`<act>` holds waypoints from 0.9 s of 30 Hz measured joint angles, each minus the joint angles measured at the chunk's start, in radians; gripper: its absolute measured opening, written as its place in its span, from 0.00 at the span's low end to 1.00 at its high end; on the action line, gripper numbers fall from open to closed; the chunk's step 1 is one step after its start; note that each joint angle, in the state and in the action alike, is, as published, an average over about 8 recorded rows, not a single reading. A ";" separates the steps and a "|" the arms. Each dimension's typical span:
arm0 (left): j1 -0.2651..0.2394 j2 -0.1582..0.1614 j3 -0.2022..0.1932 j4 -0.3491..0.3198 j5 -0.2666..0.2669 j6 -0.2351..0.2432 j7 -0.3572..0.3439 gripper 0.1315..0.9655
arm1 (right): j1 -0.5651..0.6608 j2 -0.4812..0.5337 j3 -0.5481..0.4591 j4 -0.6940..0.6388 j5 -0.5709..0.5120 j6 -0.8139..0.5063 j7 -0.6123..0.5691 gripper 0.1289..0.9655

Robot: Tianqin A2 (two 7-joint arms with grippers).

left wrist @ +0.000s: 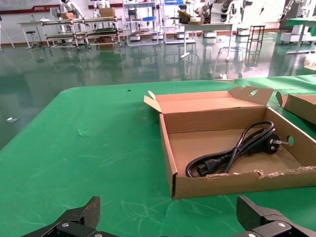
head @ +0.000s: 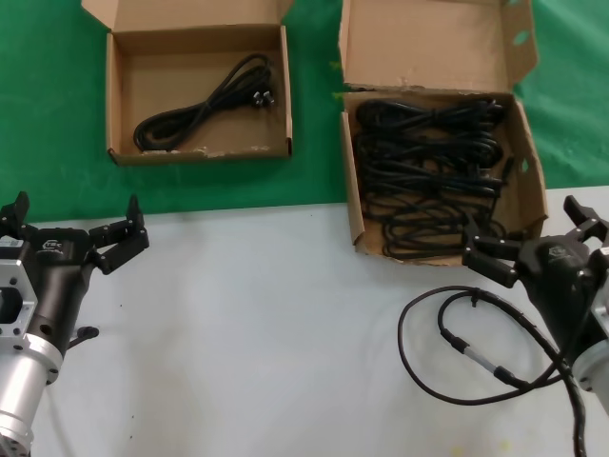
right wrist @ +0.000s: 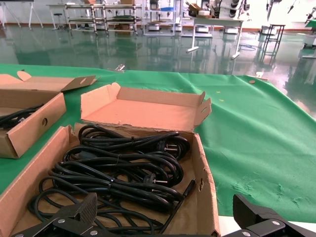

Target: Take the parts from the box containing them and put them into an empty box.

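The larger cardboard box [head: 354, 205] [right wrist: 207, 195] at the back right, tall lid flap up, holds many looped black cable bundles [head: 428, 171] [right wrist: 123, 173]. My right gripper [head: 525, 227] [right wrist: 165, 202] hangs open just in front of this box's near right corner, with nothing between its fingers. The shallow squarish box [head: 112, 95] [left wrist: 222, 185] at the back left holds one cable bundle [head: 205, 100] [left wrist: 232, 153]. Well short of that box, over the table's left part, my left gripper [head: 74, 214] [left wrist: 168, 207] is open and holds nothing.
Both boxes sit on a green cloth [head: 57, 114]; the nearer table surface [head: 247, 333] is white. A thicker black robot cable [head: 447, 352] loops over the white surface by my right arm. The larger box's corner [left wrist: 301, 106] shows in the left wrist view.
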State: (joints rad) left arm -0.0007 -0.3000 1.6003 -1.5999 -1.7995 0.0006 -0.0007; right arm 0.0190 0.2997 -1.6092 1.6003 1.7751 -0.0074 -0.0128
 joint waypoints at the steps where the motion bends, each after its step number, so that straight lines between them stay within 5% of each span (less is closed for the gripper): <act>1: 0.000 0.000 0.000 0.000 0.000 0.000 0.000 1.00 | 0.000 0.000 0.000 0.000 0.000 0.000 0.000 1.00; 27: 0.000 0.000 0.000 0.000 0.000 0.000 0.000 1.00 | 0.000 0.000 0.000 0.000 0.000 0.000 0.000 1.00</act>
State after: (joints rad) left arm -0.0007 -0.3000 1.6003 -1.5999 -1.7995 0.0006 -0.0007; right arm 0.0190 0.2997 -1.6092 1.6003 1.7751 -0.0074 -0.0128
